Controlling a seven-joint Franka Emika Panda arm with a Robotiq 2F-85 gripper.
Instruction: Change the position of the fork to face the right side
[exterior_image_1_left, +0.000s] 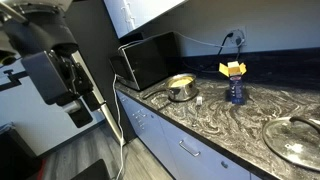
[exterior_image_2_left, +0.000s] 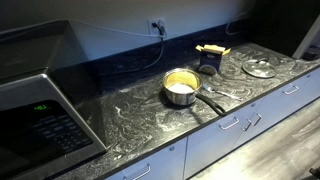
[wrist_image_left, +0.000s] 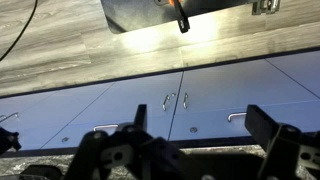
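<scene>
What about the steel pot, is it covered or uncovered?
Uncovered: the pot shows its inside; a glass lid lies apart.

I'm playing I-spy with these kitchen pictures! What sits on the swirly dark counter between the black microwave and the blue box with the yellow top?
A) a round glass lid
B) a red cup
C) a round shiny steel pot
C: in both exterior views the round shiny steel pot stands on the swirly dark counter between the black microwave and the blue bottle with the yellow top. The round glass lid lies beyond the box.
</scene>
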